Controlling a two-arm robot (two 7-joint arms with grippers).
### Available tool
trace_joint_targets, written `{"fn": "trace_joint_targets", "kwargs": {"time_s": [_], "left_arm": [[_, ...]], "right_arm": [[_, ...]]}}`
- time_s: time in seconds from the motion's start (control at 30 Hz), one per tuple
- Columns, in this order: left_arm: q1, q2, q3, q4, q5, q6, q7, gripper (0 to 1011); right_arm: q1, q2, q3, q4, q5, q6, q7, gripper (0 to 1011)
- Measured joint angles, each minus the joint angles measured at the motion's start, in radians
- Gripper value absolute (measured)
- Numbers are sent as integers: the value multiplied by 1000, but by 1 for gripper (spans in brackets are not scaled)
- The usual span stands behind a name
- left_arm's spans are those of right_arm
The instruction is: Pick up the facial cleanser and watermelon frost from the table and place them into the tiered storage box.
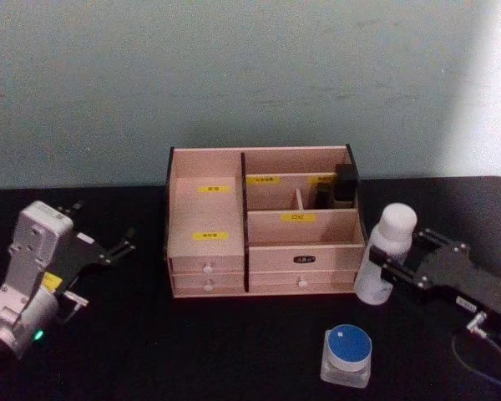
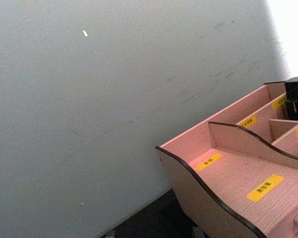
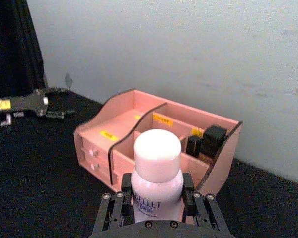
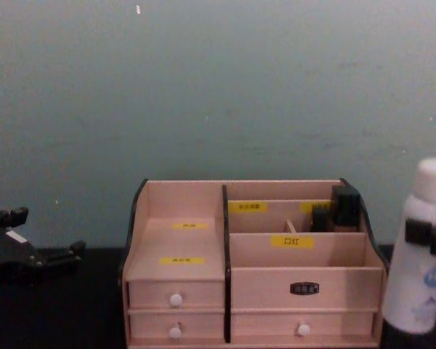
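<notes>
One cleanser (image 3: 157, 166) (upright) in right tool (image 3: 157, 199)

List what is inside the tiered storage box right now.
Dark boxy items stand in the tiered storage box's back right compartment. Their bases are hidden behind a divider, and the drawer contents cannot be seen.

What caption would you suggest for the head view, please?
Right gripper grips the bottle beside the box; jar sits in front; left gripper open at left.
</notes>
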Motion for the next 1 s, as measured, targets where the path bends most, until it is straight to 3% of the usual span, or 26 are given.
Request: {"fn": "trace_joint_targets", "kwargs": {"time_s": [0.2, 0.5, 0.77, 1.0], "left_arm": [[0, 0, 0, 0, 0, 0, 0, 1001], [0, 0, 0, 0, 0, 0, 0, 1001], [0, 0, 0, 0, 0, 0, 0, 1001], [0, 0, 0, 0, 0, 0, 0, 1002]], "right_arm": [[50, -8, -11, -12, 16, 32, -13, 590], [168, -39, -62, 42, 10, 51, -18, 590], [328, -111, -126, 166, -31, 45, -22, 590], [422, -171, -155, 258, -38, 45, -21, 590]]}}
